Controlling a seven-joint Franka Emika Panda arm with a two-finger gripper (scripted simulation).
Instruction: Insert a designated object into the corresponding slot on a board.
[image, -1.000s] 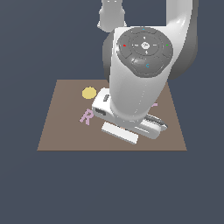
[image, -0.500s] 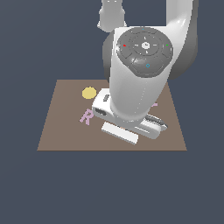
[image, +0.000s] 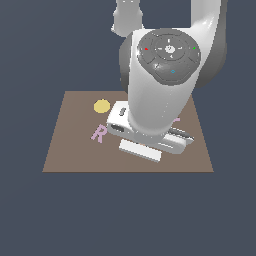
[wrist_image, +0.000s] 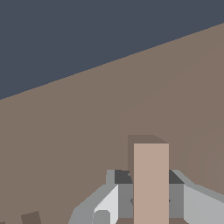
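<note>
In the wrist view a flat tan-salmon block, the designated object (wrist_image: 151, 181), stands upright between my two grey fingers (wrist_image: 119, 197), and only its straight stem shows. My gripper (wrist_image: 151, 199) is shut on it over the brown board (wrist_image: 78, 131). In the exterior view the white arm and hand (image: 150, 137) cover the middle of the board (image: 70, 150) and hide both the gripper's fingers and the block. The slot is hidden in the exterior view, and I cannot make it out in the wrist view.
A pink R (image: 98, 133) and a yellow disc (image: 101, 106) lie on the board toward the exterior view's left. A sliver of a pink letter (image: 178, 120) peeks out beside the arm. A small darker patch (wrist_image: 30, 217) shows on the board in the wrist view.
</note>
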